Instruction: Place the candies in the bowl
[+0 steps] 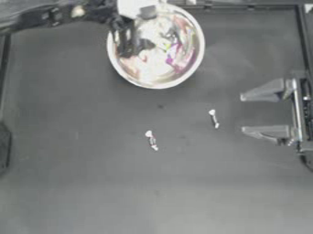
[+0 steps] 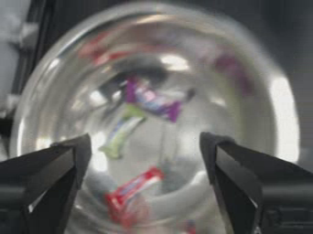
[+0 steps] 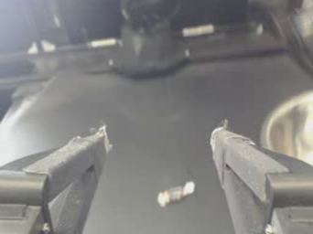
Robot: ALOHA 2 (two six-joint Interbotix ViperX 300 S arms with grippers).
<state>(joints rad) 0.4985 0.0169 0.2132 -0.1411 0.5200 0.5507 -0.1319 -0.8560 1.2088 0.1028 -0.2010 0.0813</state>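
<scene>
left pincer (image 2: 143, 151): jaws apart | right pincer (image 1: 264, 112): jaws apart, drawn back

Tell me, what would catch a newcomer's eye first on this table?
The big shiny bowl near the table's far edge, with the left gripper open just above it and three bright candies inside: a purple candy, a yellow-green candy and a red candy. Next, two thin white candies lie alone mid-table, near the open right gripper.

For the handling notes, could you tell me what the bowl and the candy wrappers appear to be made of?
The bowl looks like polished metal or glazed ware: its inside mirrors the candies. The pink-purple candy and red candy seem wrapped in glossy film with twisted ends, probably plastic.
</scene>
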